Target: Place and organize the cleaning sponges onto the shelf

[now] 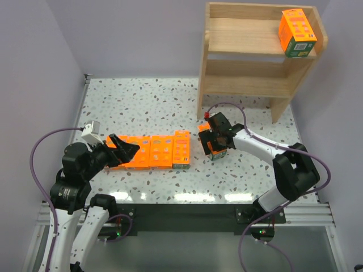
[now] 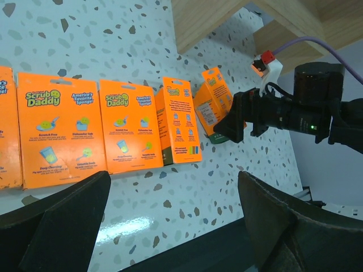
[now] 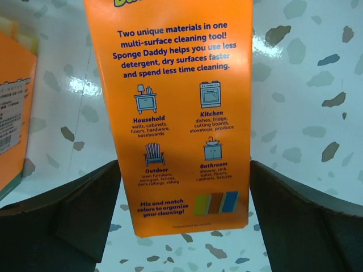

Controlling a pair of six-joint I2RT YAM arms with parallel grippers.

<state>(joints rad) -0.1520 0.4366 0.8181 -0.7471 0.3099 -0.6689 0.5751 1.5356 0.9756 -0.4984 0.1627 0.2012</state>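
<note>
The right fingers (image 3: pixel 62 221) stand wide open on either side of a sponge pack (image 3: pixel 176 113), with a clear gap on each side, so nothing is held. The pack sits on the desk (image 1: pixel 142 107) just in front of the shelf (image 1: pixel 244 85). The main risk, as I judge it, is the closing itself. The pack looks to be lying on a long, narrow side, and if one finger meets it before the other it may tip or slide away instead of being clamped. Its thin cardboard face may also buckle under a hard squeeze. A second pack (image 3: pixel 14 113) lies close by on the left of the right wrist view, and a finger straying to that side could nudge it. The left fingers (image 2: pixel 62 226) are fully open and empty too, hovering over the left end of the row of packs (image 1: pixel 156 151). Dropping lower there could push those flat packs out of line. A lone pack (image 1: pixel 296 32) stands at the right end of the shelf's top tier, and a careless placement beside it could knock it over.
</note>
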